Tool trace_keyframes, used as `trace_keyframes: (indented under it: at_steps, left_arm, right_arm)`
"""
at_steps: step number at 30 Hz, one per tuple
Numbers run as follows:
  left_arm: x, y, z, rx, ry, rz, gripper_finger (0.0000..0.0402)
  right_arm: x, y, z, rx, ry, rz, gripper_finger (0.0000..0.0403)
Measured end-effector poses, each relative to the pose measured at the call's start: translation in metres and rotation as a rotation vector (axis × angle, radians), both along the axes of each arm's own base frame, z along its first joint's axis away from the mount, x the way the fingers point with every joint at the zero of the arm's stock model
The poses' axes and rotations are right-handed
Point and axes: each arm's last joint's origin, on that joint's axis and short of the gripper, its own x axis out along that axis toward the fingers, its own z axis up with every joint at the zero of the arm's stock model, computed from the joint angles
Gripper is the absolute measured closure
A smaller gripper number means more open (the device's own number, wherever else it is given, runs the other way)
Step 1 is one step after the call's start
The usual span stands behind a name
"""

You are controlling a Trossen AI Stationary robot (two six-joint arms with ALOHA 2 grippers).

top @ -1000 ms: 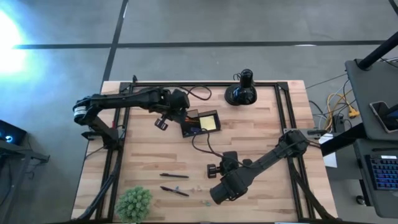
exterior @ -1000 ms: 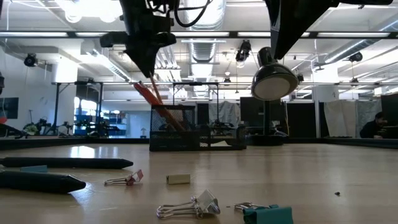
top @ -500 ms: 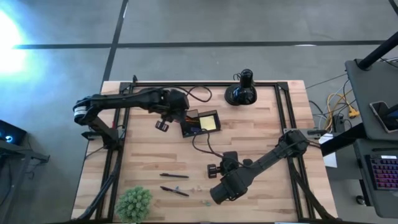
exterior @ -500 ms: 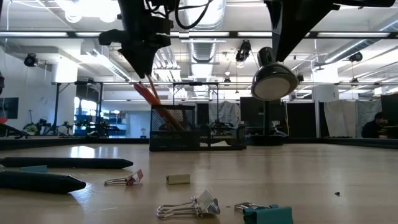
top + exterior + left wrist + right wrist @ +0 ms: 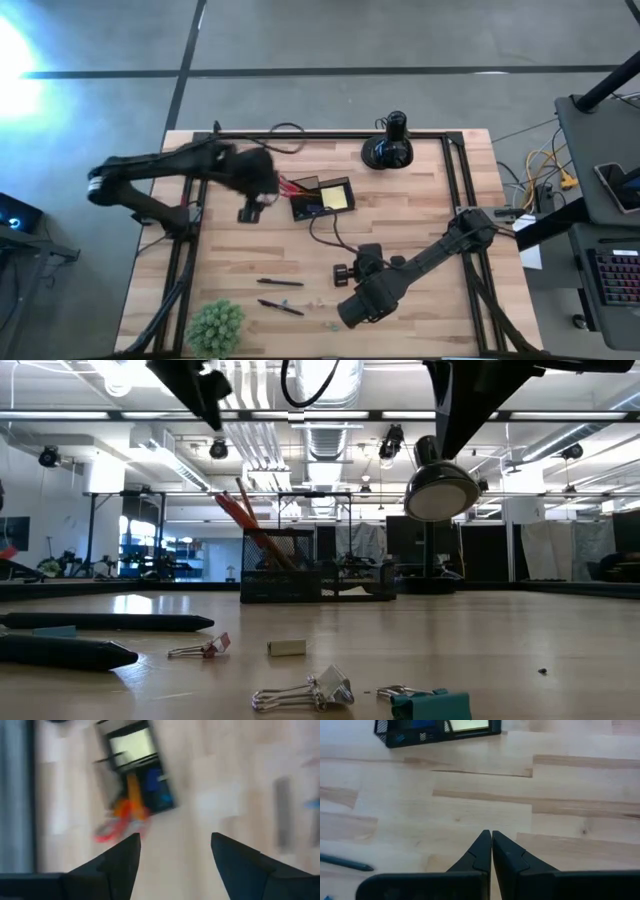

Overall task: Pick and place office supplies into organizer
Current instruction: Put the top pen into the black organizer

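Wooden butcher-block table (image 5: 420, 215) seen from above: the organizer (image 5: 322, 198), a dark box, sits toward the far middle, with a yellow sticky-note pad (image 5: 336, 198) in its right compartment and red-handled scissors (image 5: 291, 186) leaning out of its left end; the left gripper (image 5: 250, 211) hangs just left of the organizer, apart from it; the right gripper (image 5: 352, 313) hangs well above the near middle of the table; two black pens (image 5: 280, 283) (image 5: 281, 307) lie near the front edge, beside a green plant ball (image 5: 215, 327), and a black round-based object (image 5: 388, 148) stands at the far edge. Low view: the organizer (image 5: 282, 573) appears as a mesh box in the distance, the scissors (image 5: 240, 518) and an orange pencil (image 5: 262, 530) slanting up out of it to the left; the two pens (image 5: 105, 622) (image 5: 62, 651) lie at left, and binder clips (image 5: 302, 692) (image 5: 198, 650), a small pale eraser (image 5: 286, 648) and a teal piece (image 5: 430, 706) are scattered in the foreground. Left wrist view, blurred: the two dark fingers (image 5: 117, 862) stand spread wide with nothing between them, the organizer (image 5: 135, 767) beyond them, scissors (image 5: 117, 822) at its end. Right wrist view: the fingers (image 5: 480, 851) are pressed together over bare wood, holding nothing; the organizer (image 5: 437, 731) lies well beyond them, and a pen (image 5: 345, 862) shows at one side
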Motion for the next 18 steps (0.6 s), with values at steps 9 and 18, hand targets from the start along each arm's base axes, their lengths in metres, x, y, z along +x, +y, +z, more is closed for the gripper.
trace_keyframes:
  at_steps: [9,18]
  left_arm:
    - [-0.052,-0.054,-0.059,-0.153,0.055,0.008,0.0192]
    - [-0.097,-0.072,-0.097,-0.384,-0.165,0.298,0.0192]
  right_arm:
    - [0.042,0.003,-0.003,0.122,0.01,0.592,0.0394]
    - [0.073,-0.03,-0.01,0.248,0.066,1.054,0.0365]
